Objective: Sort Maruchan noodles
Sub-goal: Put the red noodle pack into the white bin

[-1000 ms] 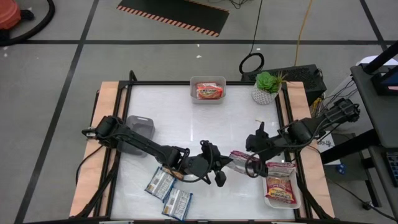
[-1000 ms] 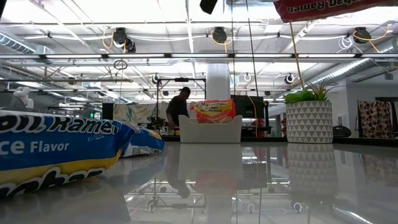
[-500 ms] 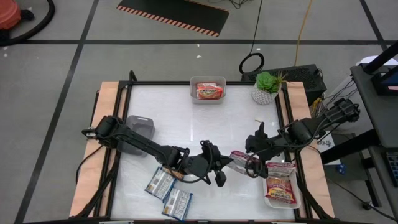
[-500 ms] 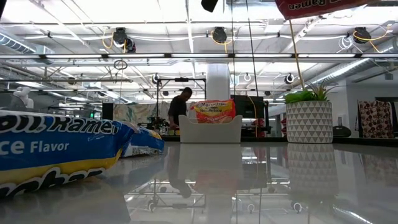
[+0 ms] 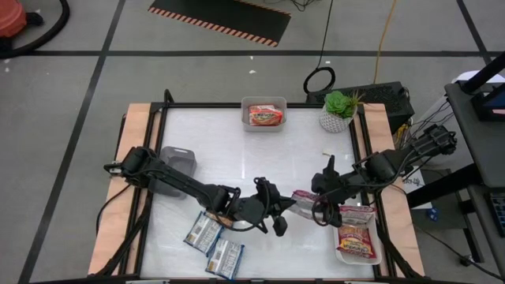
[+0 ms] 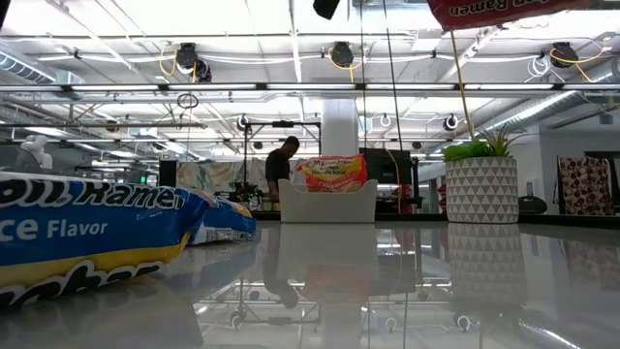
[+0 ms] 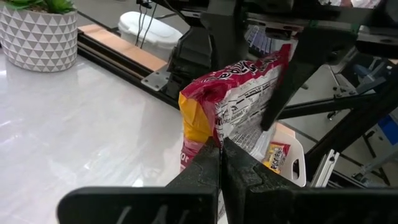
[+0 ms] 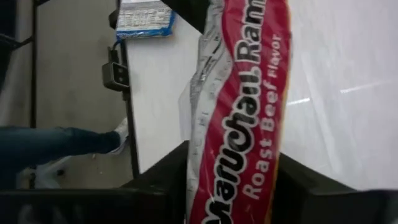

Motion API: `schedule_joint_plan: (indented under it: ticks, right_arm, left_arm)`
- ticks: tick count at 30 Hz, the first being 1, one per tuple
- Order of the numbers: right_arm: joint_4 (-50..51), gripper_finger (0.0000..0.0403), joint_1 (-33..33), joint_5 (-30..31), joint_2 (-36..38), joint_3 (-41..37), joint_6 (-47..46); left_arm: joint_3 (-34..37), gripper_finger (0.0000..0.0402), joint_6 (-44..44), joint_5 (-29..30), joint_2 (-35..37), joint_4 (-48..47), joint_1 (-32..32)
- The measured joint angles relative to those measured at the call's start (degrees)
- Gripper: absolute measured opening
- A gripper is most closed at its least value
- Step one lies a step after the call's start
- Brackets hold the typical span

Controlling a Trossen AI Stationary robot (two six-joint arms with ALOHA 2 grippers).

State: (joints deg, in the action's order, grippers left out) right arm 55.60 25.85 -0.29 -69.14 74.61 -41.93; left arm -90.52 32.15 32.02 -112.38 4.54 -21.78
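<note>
Here a maroon-and-silver Roast Beef packet [image 8: 239,112] hangs crumpled above the tabletop's [image 5: 260,166] right side; both the left gripper [image 7: 221,163] and right gripper [image 5: 317,203] pinch it.

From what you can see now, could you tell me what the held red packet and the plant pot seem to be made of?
Red packet: apparently thin glossy plastic film; it crinkles and shines, pinched by both hands.
Plant pot: probably ceramic or painted concrete, matte white with a grey triangle pattern; the material is uncertain.

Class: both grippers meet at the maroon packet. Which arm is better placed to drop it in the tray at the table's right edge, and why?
Right. The right gripper holds the maroon packet beside the white tray, which sits at that arm's side; the left gripper reaches from across the table.
</note>
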Motion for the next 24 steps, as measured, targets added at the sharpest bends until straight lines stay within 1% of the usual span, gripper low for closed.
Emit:
schedule_joint_plan:
  ticks: [2, 5, 8, 11, 14, 17, 20, 24]
  right_arm:
    - [-0.2, 0.0124, 0.0, -1.0, 0.0, 0.0, 0.0]
    - [-0.4, 0.0102, 0.0, -1.5, 0.0, 0.0, 0.0]
    - [-0.3, 0.0100, 0.0, -2.1, 0.3, 0.0, 0.8]
    - [-0.3, 0.0112, -0.1, -2.3, 1.0, 0.0, 1.7]
    - [0.3, 0.0120, -0.1, -2.7, 2.4, 0.0, 2.1]
    - [1.1, 0.0116, -0.1, -4.0, 4.5, 0.0, 2.1]
    - [2.1, 0.0107, 0.0, -5.6, 7.1, 0.0, 2.5]
    - [4.4, 0.0108, 0.1, -6.7, 10.7, 0.0, 2.8]
  left_arm:
    - [0.0, 0.0008, -0.9, -0.1, 0.0, 0.0, 0.0]
    - [0.0, 0.0031, -4.7, 0.3, 0.0, 0.0, -0.2]
    - [0.0, 0.0066, -6.6, 2.5, 0.0, 0.1, -0.2]
    - [0.0, 0.0104, -7.6, 4.6, 0.0, 0.3, -0.2]
    - [0.0, 0.0141, -6.1, 7.3, 0.0, 0.3, -0.2]
    - [0.0, 0.0171, -3.3, 10.0, 0.0, 0.4, -0.2]
    - [0.0, 0.0191, -1.7, 11.7, 0.1, -0.1, -0.4]
    - [0.0, 0.0197, 1.1, 12.4, 0.1, -0.1, -0.6]
